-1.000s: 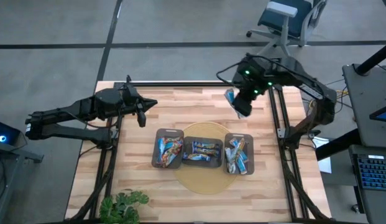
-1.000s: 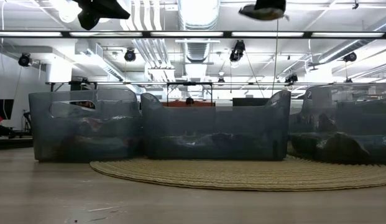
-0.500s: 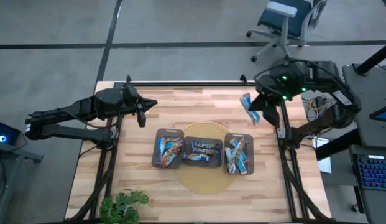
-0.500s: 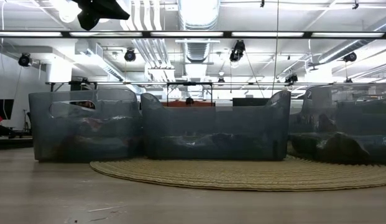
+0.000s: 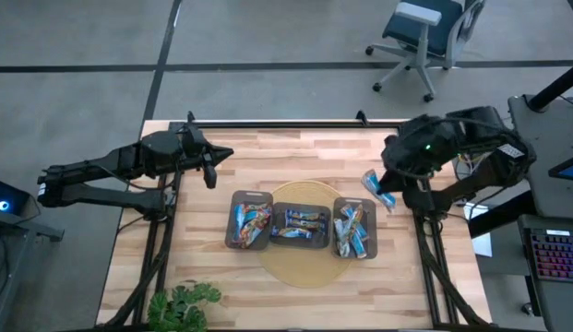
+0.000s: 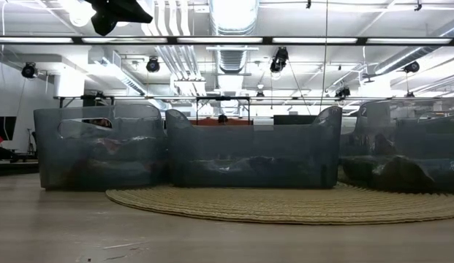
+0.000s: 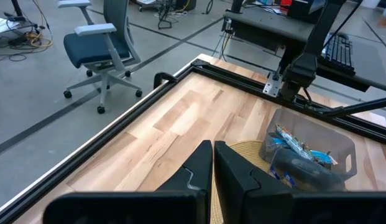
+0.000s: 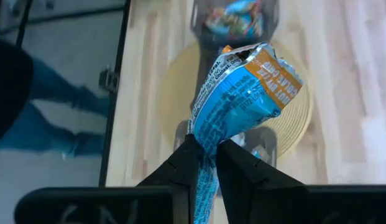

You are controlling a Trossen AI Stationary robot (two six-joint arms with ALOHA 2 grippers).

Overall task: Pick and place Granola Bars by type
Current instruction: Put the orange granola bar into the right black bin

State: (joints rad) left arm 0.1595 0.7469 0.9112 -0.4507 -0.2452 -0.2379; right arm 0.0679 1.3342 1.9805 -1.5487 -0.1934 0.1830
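**Right gripper holds a blue bar above the table's right side**

Your right gripper (image 8: 205, 155) pinches a bar (image 8: 239, 93) around its middle, fingers pressed onto the crumpled wrapper; the wrapper is blue and white with an orange patch at one end. From above, that bar (image 5: 378, 187) hangs in the air over the right part of the table (image 5: 268, 157), just right of and a little beyond the right tray (image 5: 353, 228), near the table's right rail.

Your left gripper (image 7: 213, 163) waits over the far left part of the table, its fingers pressed together and holding nothing.

Three dark trays stand in a row at the middle of the table, on a round woven mat (image 5: 309, 267). The left tray (image 5: 251, 221), middle tray (image 5: 300, 226) and right tray each hold several bars; you cannot sort their types from these views, though blue and orange wrappers show in all three.

A plant (image 5: 183, 307) sits at the near left corner.
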